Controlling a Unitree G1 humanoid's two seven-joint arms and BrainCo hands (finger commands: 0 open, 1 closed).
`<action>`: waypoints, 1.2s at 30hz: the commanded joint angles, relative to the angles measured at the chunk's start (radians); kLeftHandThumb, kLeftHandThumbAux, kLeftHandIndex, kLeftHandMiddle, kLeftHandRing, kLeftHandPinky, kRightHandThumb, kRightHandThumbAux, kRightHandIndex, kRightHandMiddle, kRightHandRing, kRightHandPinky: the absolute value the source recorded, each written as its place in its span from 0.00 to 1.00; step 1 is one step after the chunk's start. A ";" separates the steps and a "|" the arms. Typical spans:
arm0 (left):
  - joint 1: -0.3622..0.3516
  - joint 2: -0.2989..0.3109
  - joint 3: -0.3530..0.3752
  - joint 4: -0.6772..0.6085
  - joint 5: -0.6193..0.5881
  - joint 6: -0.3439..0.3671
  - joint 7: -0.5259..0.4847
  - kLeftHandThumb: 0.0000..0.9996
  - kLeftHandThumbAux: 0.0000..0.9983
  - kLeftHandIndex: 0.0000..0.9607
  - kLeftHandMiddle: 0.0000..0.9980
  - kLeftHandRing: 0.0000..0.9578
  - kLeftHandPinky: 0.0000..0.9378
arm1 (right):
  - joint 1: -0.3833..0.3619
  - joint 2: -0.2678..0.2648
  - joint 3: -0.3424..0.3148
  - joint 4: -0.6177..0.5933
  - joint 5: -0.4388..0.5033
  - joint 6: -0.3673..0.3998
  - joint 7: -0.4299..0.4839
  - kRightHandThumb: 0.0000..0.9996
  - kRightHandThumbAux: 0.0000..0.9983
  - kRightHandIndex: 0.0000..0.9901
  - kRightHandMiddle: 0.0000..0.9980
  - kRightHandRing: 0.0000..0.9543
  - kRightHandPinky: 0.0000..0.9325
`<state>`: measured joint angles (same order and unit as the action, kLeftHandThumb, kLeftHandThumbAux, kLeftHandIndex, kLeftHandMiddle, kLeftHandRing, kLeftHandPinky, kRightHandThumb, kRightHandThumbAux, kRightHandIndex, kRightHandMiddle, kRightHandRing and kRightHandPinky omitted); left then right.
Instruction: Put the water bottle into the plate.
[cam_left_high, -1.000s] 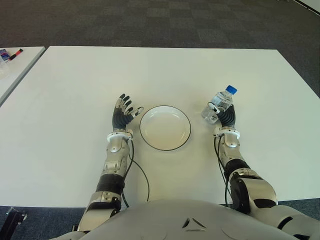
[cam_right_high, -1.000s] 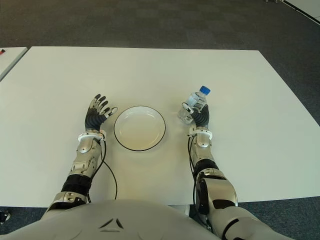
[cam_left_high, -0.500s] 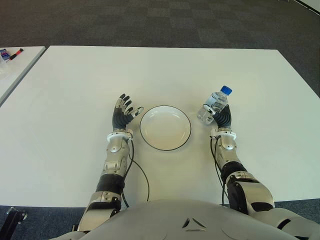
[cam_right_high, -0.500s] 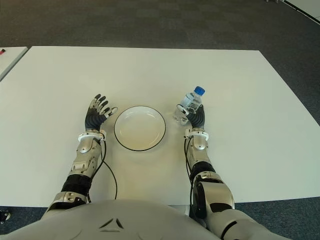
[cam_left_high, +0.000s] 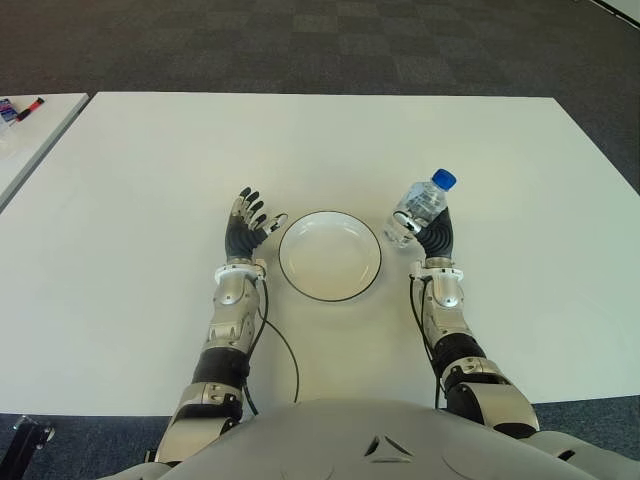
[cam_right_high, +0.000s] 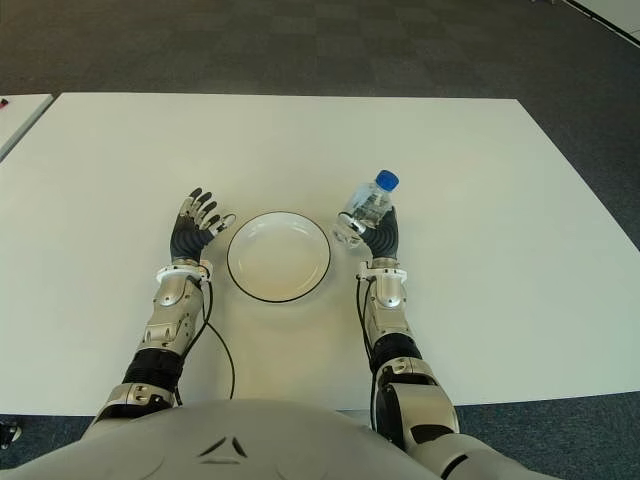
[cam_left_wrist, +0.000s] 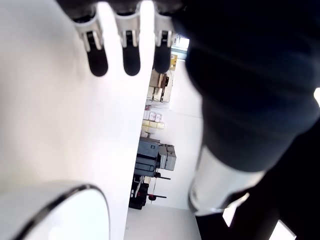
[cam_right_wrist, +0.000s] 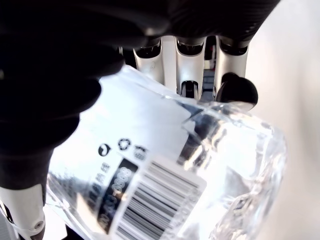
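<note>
Now right robot hand carried water bottle nearer plate.

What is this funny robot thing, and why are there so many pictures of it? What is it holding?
It is a robot shaped a bit like a person, with two arms and hands with fingers. Two pictures come from cameras in its head, looking down at a white table, like its two eyes. The other two come from small cameras on its wrists, very close to each hand, so things look huge there.

On the table lies a round white plate with a dark rim. The right hand grips a clear water bottle with a blue cap, just to the right of the plate. The wrist picture shows the fingers wrapped around it. The left hand is open, left of the plate, holding nothing.
</note>
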<state>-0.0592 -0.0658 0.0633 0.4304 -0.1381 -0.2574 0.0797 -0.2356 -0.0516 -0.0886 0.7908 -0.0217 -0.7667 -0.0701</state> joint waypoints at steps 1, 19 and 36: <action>-0.004 -0.035 0.000 0.009 0.004 0.000 0.004 0.00 0.92 0.11 0.13 0.14 0.19 | 0.049 0.023 0.033 -0.147 -0.024 -0.012 0.006 0.96 0.66 0.40 0.52 0.54 0.92; -0.011 -0.045 0.001 0.023 -0.001 -0.011 0.005 0.00 0.94 0.12 0.14 0.15 0.19 | 0.270 0.015 0.175 -0.692 -0.038 0.229 0.139 0.96 0.66 0.39 0.51 0.54 0.92; -0.011 -0.048 0.001 0.026 -0.012 -0.011 0.001 0.00 0.96 0.13 0.15 0.16 0.20 | 0.284 0.028 0.228 -0.762 -0.030 0.238 0.191 0.95 0.66 0.39 0.51 0.55 0.92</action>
<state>-0.0607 -0.0663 0.0645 0.4415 -0.1471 -0.2668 0.0797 0.0487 -0.0359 0.1330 0.0358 -0.0500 -0.4918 0.1304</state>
